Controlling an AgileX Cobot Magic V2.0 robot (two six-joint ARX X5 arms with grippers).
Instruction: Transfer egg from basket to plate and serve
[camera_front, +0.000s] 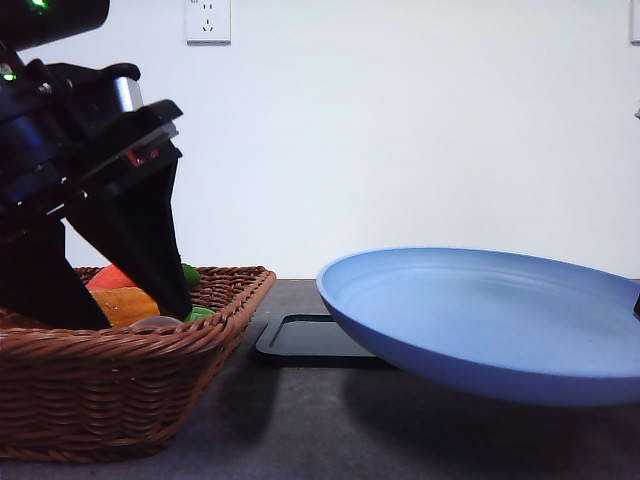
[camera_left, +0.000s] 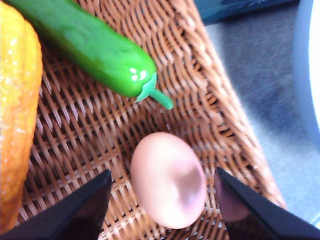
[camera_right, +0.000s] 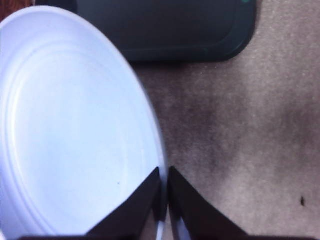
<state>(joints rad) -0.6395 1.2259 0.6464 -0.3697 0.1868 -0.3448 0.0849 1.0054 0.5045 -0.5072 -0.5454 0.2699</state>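
Observation:
The pinkish-brown egg (camera_left: 169, 180) lies on the floor of the brown wicker basket (camera_left: 210, 100), close to its sloping wall. My left gripper (camera_left: 164, 175) is open, one finger on each side of the egg, with small gaps to it. In the front view the left gripper (camera_front: 135, 312) reaches down into the basket (camera_front: 120, 380) at the left. The light blue plate (camera_front: 480, 320) hangs tilted above the table on the right. In the right wrist view my right gripper (camera_right: 164, 185) is shut on the rim of the plate (camera_right: 65, 125).
A green vegetable (camera_left: 95, 45) and an orange-yellow corn cob (camera_left: 17, 100) lie in the basket beside the egg. A red-orange carrot (camera_front: 110, 278) shows over the rim. A flat black tray (camera_front: 310, 338) lies on the dark table (camera_front: 300, 430) between basket and plate.

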